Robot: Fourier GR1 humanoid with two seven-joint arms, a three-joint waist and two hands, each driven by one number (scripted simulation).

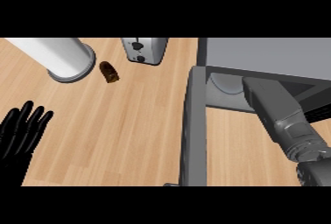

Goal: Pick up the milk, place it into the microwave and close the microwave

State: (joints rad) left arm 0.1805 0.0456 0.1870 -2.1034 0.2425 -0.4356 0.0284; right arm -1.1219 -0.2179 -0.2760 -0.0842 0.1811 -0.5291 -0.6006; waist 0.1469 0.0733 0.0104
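The left hand (22,131) is seen at the left edge of the head view, above the wooden worktop (123,131), with its black fingers straight and spread apart, pointing up the view; nothing is held in it. The right forearm (281,116) is stretched from the lower right corner into the open microwave (265,54) at the upper right, and the right hand itself is hidden inside the cavity, so it cannot be told whether its fingers are apart or closed on anything. The milk is not seen anywhere in the view; whether it is inside the microwave cannot be told. The microwave door (193,131) is swung open and is seen edge-on as a grey bar running down the view, just left of the forearm. Part of a pale round turntable (226,85) is visible within the cavity. Farther left, at the top of the worktop, a silver toaster (143,49) is placed, with a small brown object (108,72) lying near it, and a white cylindrical container (61,59) stands beside that at the upper left.
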